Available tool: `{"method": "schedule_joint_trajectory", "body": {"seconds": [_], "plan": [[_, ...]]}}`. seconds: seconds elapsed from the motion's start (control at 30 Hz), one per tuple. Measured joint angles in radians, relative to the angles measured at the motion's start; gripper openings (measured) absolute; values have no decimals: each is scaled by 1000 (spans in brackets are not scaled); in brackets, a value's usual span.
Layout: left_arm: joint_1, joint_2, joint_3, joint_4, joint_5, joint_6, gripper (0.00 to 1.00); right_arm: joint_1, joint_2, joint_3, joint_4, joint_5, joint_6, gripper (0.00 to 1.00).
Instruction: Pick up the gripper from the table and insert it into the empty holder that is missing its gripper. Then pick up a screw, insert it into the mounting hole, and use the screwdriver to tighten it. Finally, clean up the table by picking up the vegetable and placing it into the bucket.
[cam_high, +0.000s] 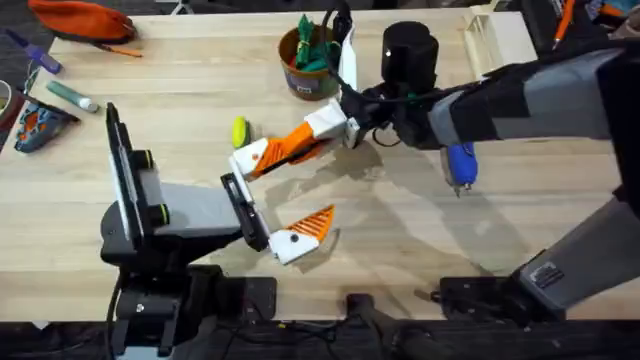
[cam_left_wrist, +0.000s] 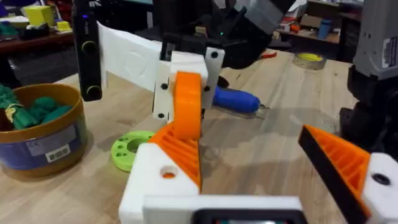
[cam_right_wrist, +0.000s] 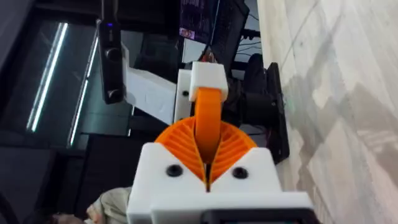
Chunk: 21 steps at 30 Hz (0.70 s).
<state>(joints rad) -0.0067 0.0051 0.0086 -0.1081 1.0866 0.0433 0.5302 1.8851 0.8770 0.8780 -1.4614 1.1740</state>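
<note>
The orange ribbed gripper (cam_high: 290, 147) hangs mid-table above the wood. My right gripper (cam_high: 330, 125) is shut on its far end. Its near end sits against the white holder (cam_high: 250, 160), which is the upper finger of my left gripper (cam_high: 290, 190). That gripper is open wide, and its other finger carries its own orange pad (cam_high: 315, 222). In the left wrist view the gripper (cam_left_wrist: 186, 106) runs down into the holder (cam_left_wrist: 149, 186), and orange shows through the mounting hole (cam_left_wrist: 168, 173). The vegetable (cam_high: 240, 132) lies just beyond. The blue screwdriver (cam_high: 460, 165) lies under my right arm.
The bucket (cam_high: 305, 65) stands at the back centre holding dark green leafy toys. A black part of my right arm hangs to its right. A flat green disc (cam_left_wrist: 130, 149) lies near the bucket (cam_left_wrist: 40, 134). Pens and pouches lie at the back left corner.
</note>
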Motion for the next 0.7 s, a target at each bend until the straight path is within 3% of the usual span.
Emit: {"method": "schedule_joint_trajectory", "body": {"seconds": [0.7], "plan": [[6, 0, 0, 1, -14, -3, 988, 26, 0, 4, 0, 48, 23, 8]]}}
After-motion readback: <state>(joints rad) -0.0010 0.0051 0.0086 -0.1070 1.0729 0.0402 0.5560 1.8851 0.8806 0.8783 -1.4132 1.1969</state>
